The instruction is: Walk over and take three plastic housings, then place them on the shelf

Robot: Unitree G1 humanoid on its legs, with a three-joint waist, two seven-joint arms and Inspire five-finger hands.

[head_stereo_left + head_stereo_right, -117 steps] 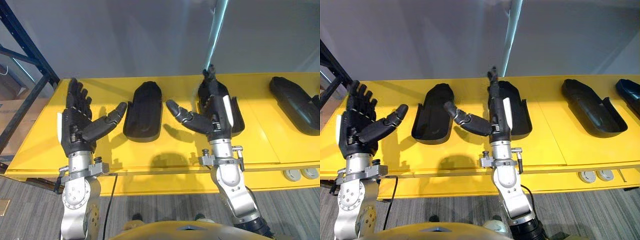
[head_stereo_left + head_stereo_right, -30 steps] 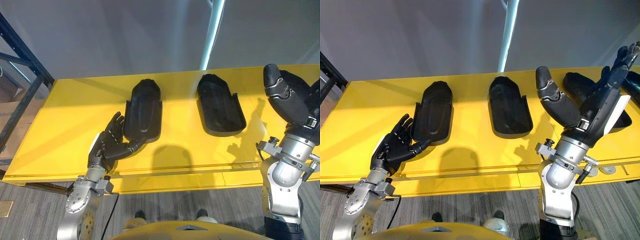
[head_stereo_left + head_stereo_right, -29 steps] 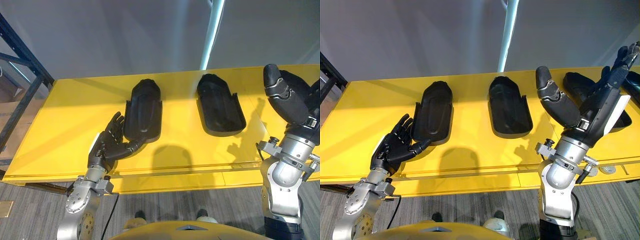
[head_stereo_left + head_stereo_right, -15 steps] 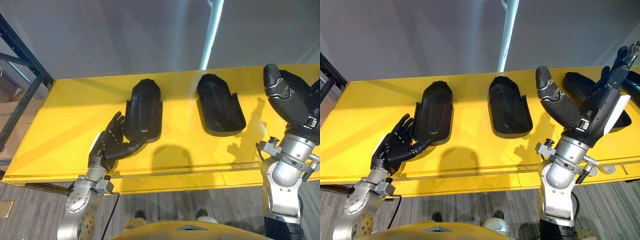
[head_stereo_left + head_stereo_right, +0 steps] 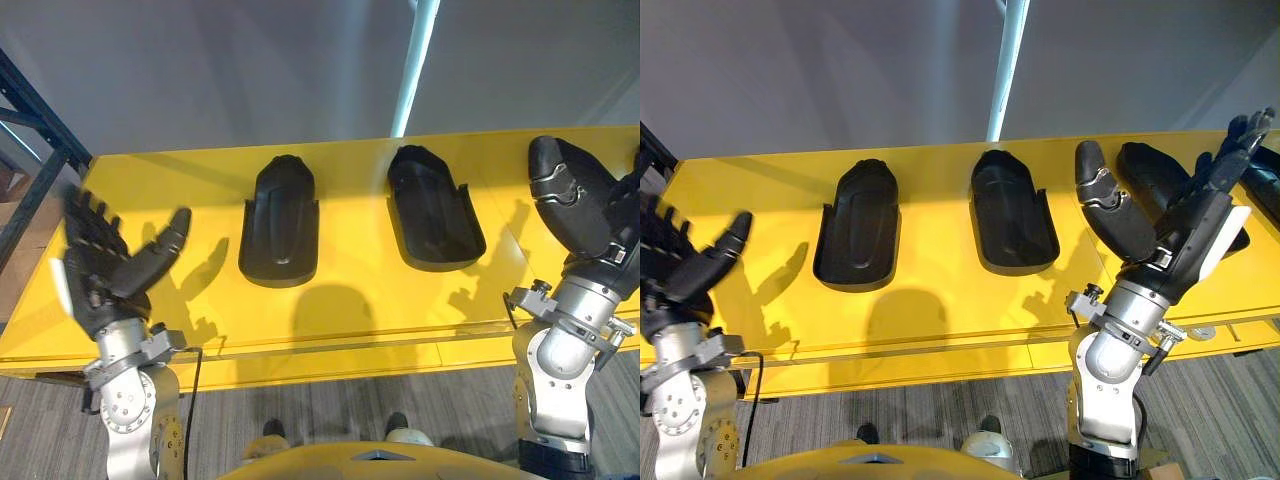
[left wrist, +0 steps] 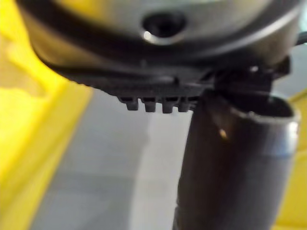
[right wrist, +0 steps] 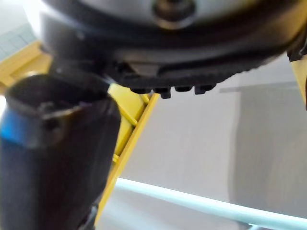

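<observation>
At least four plastic housings in play, and all of them are down on the yellow table (image 5: 350,290). The left housing (image 5: 280,220) and the middle housing (image 5: 435,220) lie side by side with a clear gap between them, rounded ends toward the grey wall. The middle one has its hollow side up. A third housing (image 5: 1145,172) sits further along to the right, partly hidden behind the robot's arm. Spaced like that, I'd say each one can be scooped up on its own without knocking its neighbour.

Now the hands. The left hand (image 5: 110,265) is raised over the table's left end, fingers spread wide and thumb swung out toward the left housing, but well apart from it and touching nothing. The right hand (image 5: 1188,228) is up as well, splayed just as wide, palm turned inward. It hovers in front of the third housing with nothing between thumb and fingers. Both hands empty, then, and nothing lifted yet. The dark blue rack frame (image 5: 35,115) stands off to the left, likely the shelf.
</observation>
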